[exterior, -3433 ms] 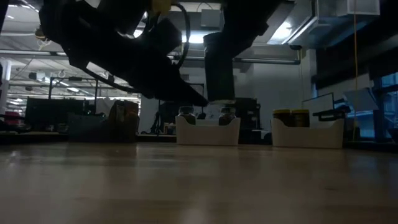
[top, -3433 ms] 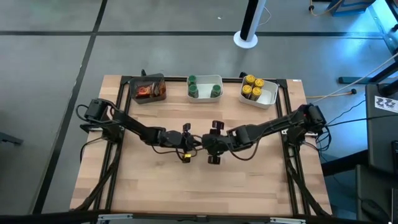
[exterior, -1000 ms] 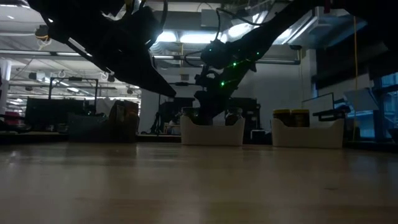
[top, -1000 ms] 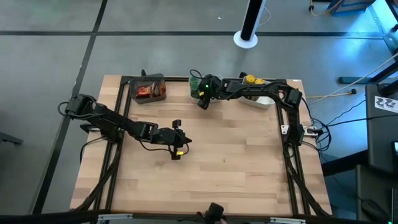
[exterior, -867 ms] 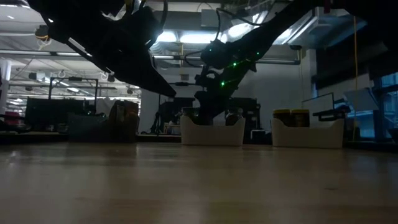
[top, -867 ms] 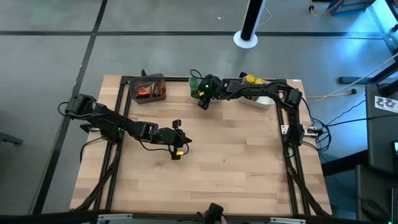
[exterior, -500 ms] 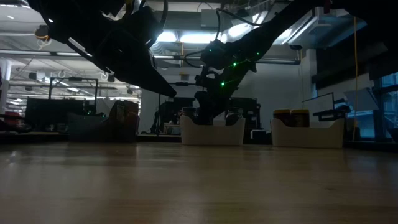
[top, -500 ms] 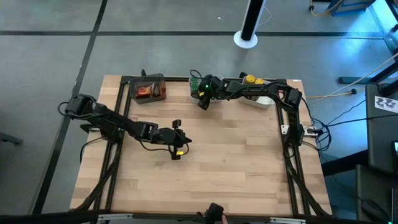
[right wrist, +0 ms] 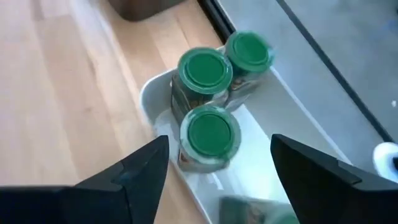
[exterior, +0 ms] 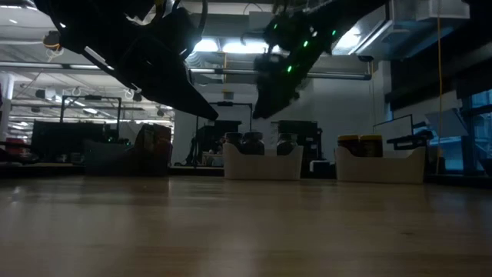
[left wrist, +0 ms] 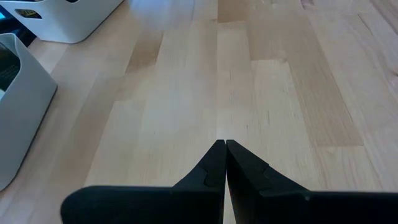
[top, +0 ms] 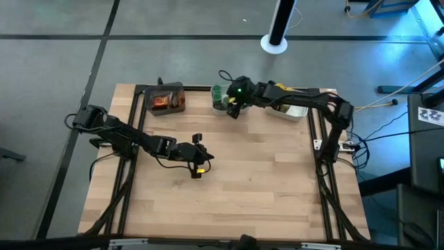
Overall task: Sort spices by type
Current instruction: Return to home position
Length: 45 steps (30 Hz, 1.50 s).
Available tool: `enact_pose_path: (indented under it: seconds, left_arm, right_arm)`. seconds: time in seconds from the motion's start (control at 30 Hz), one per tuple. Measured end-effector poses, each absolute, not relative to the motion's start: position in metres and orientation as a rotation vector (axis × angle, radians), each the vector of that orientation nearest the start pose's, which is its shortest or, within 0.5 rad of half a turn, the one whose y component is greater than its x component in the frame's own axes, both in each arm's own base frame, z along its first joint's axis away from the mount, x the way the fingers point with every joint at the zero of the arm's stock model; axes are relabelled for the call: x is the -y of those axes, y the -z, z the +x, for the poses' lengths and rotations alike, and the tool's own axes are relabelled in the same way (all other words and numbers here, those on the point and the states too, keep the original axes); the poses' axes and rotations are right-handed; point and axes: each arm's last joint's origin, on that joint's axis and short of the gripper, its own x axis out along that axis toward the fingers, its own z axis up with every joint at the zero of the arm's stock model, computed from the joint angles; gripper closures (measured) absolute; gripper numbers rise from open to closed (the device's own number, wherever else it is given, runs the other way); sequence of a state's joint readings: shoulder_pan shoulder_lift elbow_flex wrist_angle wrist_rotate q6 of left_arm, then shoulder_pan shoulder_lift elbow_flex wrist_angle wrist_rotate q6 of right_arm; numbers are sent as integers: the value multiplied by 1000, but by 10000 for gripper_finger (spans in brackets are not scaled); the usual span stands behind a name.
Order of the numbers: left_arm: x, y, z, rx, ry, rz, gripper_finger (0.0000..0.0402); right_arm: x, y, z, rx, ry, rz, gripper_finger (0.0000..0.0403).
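Hovering: right end effector (right wrist: pixel 219 142) open over white tray (right wrist: pixel 148 93) | four green-lidded jars (right wrist: pixel 204 68) visible | left end effector (left wrist: pixel 224 144) closed

Grey floor (top: pixel 55 42) surrounds the wooden table (top: pixel 243 201) (ceiling lights (exterior: pixel 231 48) glow beyond).

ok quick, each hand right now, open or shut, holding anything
Left hand: shut, holding nothing, over the table.
Right hand: open, holding nothing, above the green-lidded jars in the white bin.
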<state>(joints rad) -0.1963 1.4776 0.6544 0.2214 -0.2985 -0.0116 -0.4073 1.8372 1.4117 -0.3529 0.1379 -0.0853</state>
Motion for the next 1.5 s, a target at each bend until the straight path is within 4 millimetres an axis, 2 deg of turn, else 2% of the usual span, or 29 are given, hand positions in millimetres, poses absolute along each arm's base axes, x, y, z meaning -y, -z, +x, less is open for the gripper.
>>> enact_pose_path:
  seconds: [0.13, 0.33, 0.43, 0.6, 0.77, 0.9, 1.0, 1.13, 1.23, 1.5]
  left_arm:
    - [47, -174, 281, -580, -98, 149, 398]
    - [56, -180, 283, -513, -57, 198, 400]
    - [60, -180, 283, -509, -36, 227, 401]
    - [59, -184, 282, -492, -17, 224, 401]
    - [57, -208, 272, -419, 0, 196, 401]
    - [53, -227, 257, -388, -4, 191, 401]
    - [49, -234, 244, -353, -8, 181, 400]
    - [41, -234, 225, -301, -13, 134, 400]
    - [34, -227, 210, -288, -32, 117, 400]
    - [23, -209, 177, -154, -41, 60, 400]
  right_arm:
    - [143, -273, 358, -799, 430, -8, 123]
    - [91, -318, 338, -747, 306, -56, 123]
    - [66, -335, 326, -732, 248, -79, 123]
    - [30, -351, 309, -707, 177, -98, 132]
    - [6, -337, 290, -670, 165, -122, 180]
    - [-3, -319, 271, -612, 138, -109, 229]
    - [-7, -304, 255, -568, 110, -78, 267]
    - [-11, -285, 231, -498, 103, -30, 313]
    - [-14, -267, 217, -441, 97, 7, 343]
    - [-14, -232, 184, -325, 41, 43, 396]
